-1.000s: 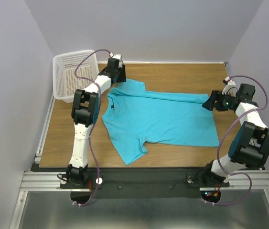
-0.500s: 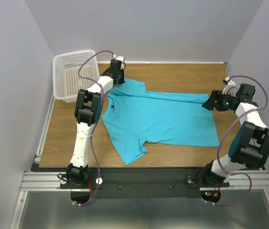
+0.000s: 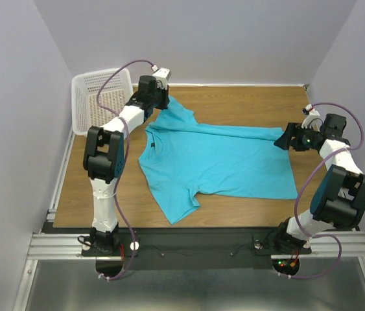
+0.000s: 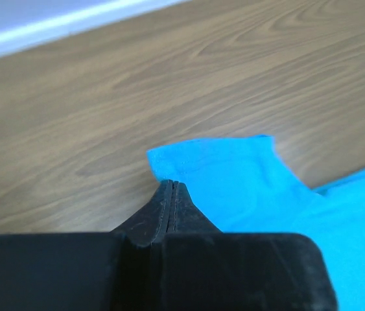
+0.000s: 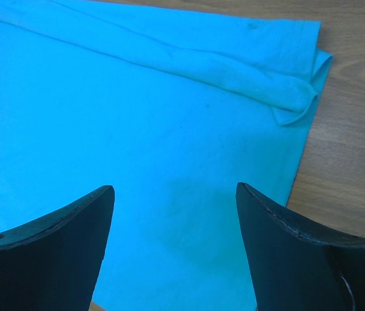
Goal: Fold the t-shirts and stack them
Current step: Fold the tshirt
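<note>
**A:** Where's the t-shirt (image 3: 218,162)?

**B:** Spread on the wooden table (image 3: 253,103), between the arms. It looks like light, limp cloth that would sag and drag, so pinch hems and corners.

**A:** And the claws?

**B:** The left gripper (image 4: 171,188) is clamped on the far sleeve (image 4: 234,172). The right gripper (image 5: 172,194) hangs wide open over the hem corner (image 5: 299,97).

No readable text, brand, number or sign anywhere. Only a small dark label (image 3: 151,146) at the shirt (image 3: 221,162) collar, well apart from the left jaws, too small to read.
</note>
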`<state>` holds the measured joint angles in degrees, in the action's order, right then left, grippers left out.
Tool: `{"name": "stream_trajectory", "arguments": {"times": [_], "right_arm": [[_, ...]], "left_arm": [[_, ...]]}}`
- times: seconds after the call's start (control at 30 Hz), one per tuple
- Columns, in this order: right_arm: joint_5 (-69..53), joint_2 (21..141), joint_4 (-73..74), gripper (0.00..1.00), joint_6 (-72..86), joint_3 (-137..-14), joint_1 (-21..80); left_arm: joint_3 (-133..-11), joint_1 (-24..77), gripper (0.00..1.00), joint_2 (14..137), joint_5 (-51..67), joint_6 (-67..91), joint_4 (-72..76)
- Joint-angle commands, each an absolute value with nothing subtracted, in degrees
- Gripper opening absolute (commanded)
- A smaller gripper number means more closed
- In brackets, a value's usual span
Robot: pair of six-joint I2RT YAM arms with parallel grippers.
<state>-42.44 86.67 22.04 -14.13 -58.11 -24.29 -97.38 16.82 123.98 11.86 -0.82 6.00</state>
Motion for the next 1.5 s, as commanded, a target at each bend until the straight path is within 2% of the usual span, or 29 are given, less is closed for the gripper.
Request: {"name": "stream_trajectory", "arguments": {"times": [0.0, 0.3, 0.5, 0.67, 1.47], "right_arm": [[-43.0, 85.3, 20.4, 0.81, -14.2, -57.2, -24.5], [-43.4, 84.8, 20.4, 0.81, -14.2, -57.2, -25.0], [-43.8, 84.8, 20.4, 0.81, -14.2, -57.2, -25.2], [-44.0, 84.9, 20.5, 0.81, -14.6, -57.3, -25.2], [-43.9, 85.7, 20.5, 0.81, -15.4, -57.1, -25.3]], "left_arm": [[-91.7, 15.4, 0.0, 113.0, 23.3, -5.9, 14.3], [-74.1, 13.9, 0.0, 103.5, 36.1, -17.6, 14.7], [-62.1, 14.0, 0.0, 96.9, 38.8, -27.1, 15.4], [-50.7, 14.1, 0.0, 90.4, 36.7, -34.4, 19.3], [-44.3, 17.0, 0.0, 86.5, 28.7, -37.4, 15.8]]}}
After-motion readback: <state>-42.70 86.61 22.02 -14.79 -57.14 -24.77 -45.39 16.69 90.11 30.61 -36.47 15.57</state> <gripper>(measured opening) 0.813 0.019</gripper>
